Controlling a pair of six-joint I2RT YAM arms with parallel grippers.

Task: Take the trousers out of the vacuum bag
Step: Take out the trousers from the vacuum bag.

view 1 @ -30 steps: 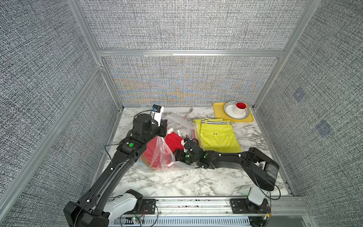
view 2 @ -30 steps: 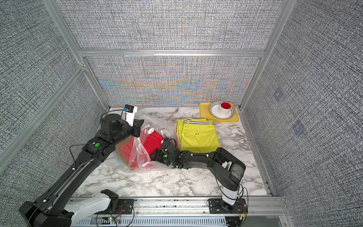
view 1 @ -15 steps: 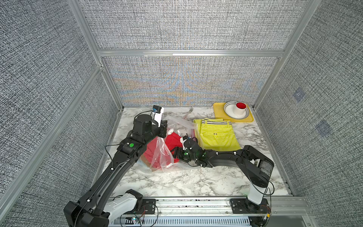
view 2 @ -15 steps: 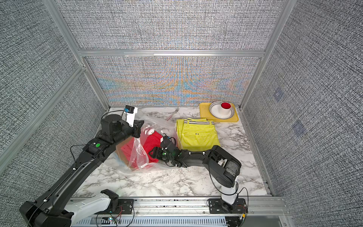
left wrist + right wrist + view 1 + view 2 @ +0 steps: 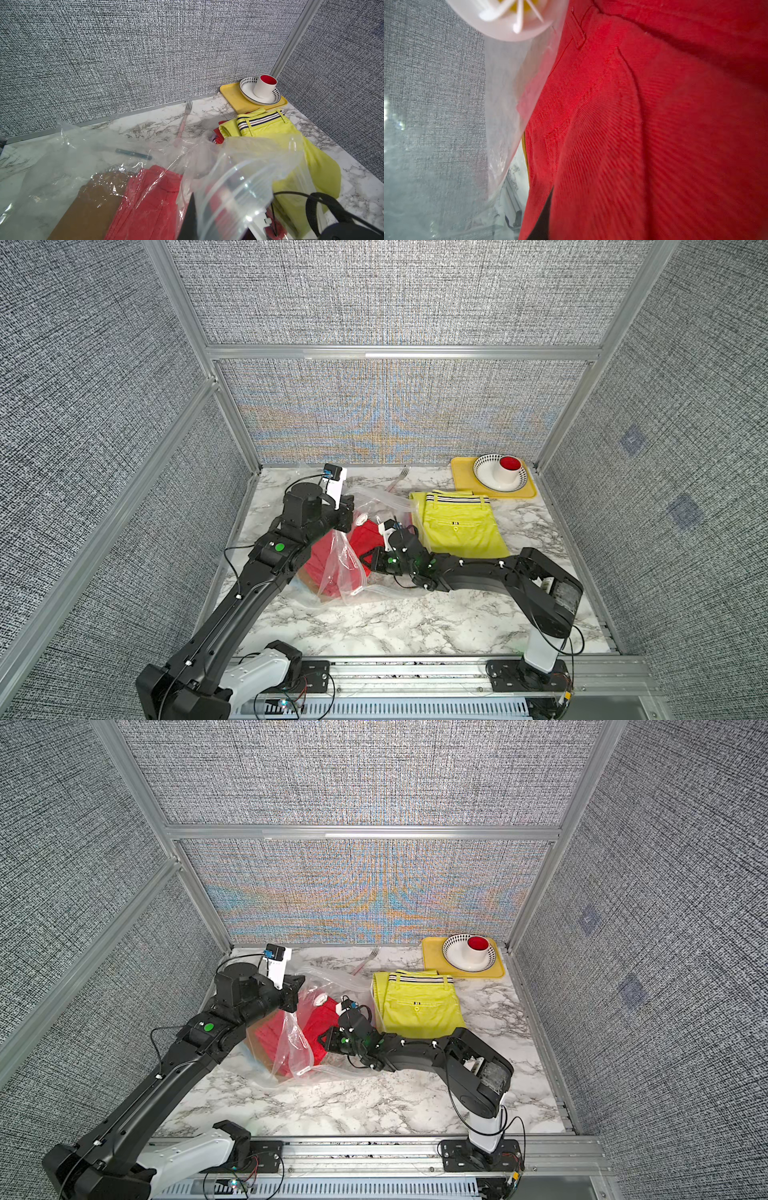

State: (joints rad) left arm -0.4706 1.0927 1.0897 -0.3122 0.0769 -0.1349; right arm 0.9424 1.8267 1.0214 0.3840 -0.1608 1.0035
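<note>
Since a moment ago the right hand (image 5: 368,562) has pushed further into the mouth of the bag (image 5: 345,576), right up to the red trousers (image 5: 365,533). Its wrist view is almost all red cloth, so it is touching them or very nearly. Its fingers are closing and are now only a little apart. The left hand (image 5: 345,519) is closed tight on the top edge of the bag. It holds that edge up off the desk (image 5: 395,626), so the mouth gapes open.

Inside the bag the red trousers lie next to brown trousers (image 5: 87,203). The white round valve (image 5: 512,18) sits in the plastic close to the red ones. Yellow trousers (image 5: 457,526) are already out. They lie flat on the desk just beside the bag, near a yellow tray (image 5: 465,485).

To do this step well, I think the right hand should pinch a good thick fold of red cloth and not the slippery plastic. Then it should pull straight back out through the mouth, low and slow. The left hand should hang on to the bag so it does not slide along too. If plastic gets pinched as well, the whole bag may come away with the trousers
</note>
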